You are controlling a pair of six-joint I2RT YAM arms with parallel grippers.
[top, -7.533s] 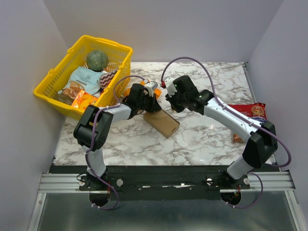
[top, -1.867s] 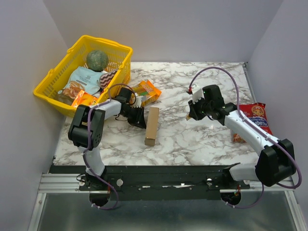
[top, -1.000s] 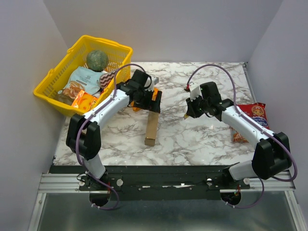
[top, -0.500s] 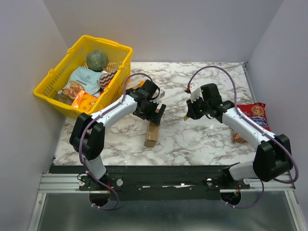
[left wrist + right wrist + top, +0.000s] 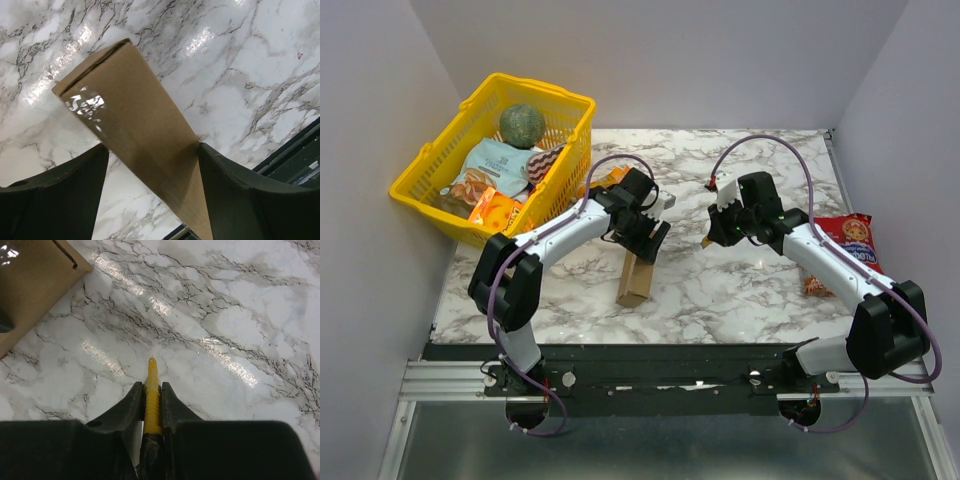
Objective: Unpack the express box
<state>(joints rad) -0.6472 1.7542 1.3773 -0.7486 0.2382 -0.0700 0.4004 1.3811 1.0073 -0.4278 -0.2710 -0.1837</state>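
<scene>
The express box (image 5: 634, 283) is a plain brown cardboard box lying near the middle of the marble table, one end toward the front edge. My left gripper (image 5: 645, 238) sits over its far end. In the left wrist view the box (image 5: 135, 115) fills the gap between the fingers (image 5: 225, 190), but the left gripper (image 5: 152, 147) is still closing on it. To the right, my right gripper (image 5: 717, 232) is shut on a thin yellow cutter (image 5: 151, 400) whose tip points at bare table. A corner of the box (image 5: 30, 285) shows at the upper left there.
A yellow basket (image 5: 440, 200) with snack bags and a green ball stands at the back left. An orange snack packet (image 5: 607, 180) lies just behind the left gripper. A red snack bag (image 5: 847, 237) lies at the right edge. Walls close in both sides.
My left gripper has moved a little toward the front, still at the box's far end, and its jaws are now closing on the box. The right arm has moved right and toward the front.
</scene>
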